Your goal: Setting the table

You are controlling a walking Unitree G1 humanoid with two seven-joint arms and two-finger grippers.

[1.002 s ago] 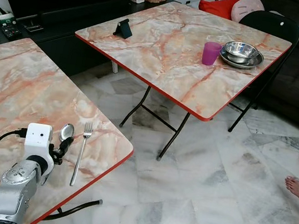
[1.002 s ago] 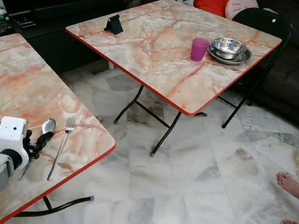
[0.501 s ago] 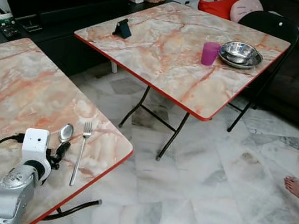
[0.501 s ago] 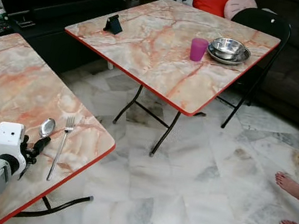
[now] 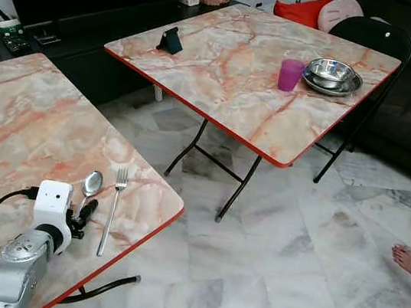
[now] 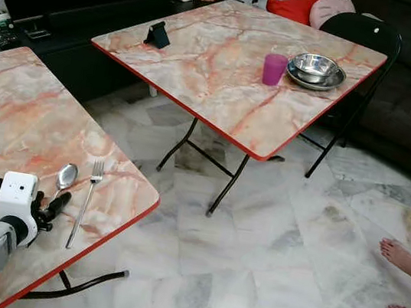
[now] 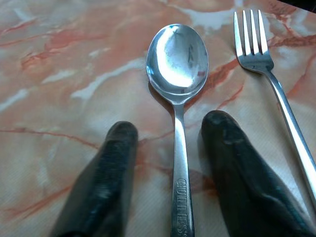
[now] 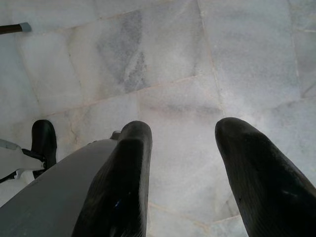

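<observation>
Marble floor tiles separate two marble-patterned folding tables. On the near table (image 5: 9, 124), close to its red edge, a spoon (image 7: 177, 74) and a fork (image 7: 266, 74) lie side by side, laid like a place setting. The left gripper (image 7: 170, 143) rests low with fingers spread, straddling the spoon handle without clamping it. The right gripper (image 8: 185, 173) hangs spread over the floor. A purple cup (image 5: 290, 74) and a steel bowl on a plate (image 5: 331, 72) wait on the far table (image 5: 225, 72), probably to be fetched.
</observation>
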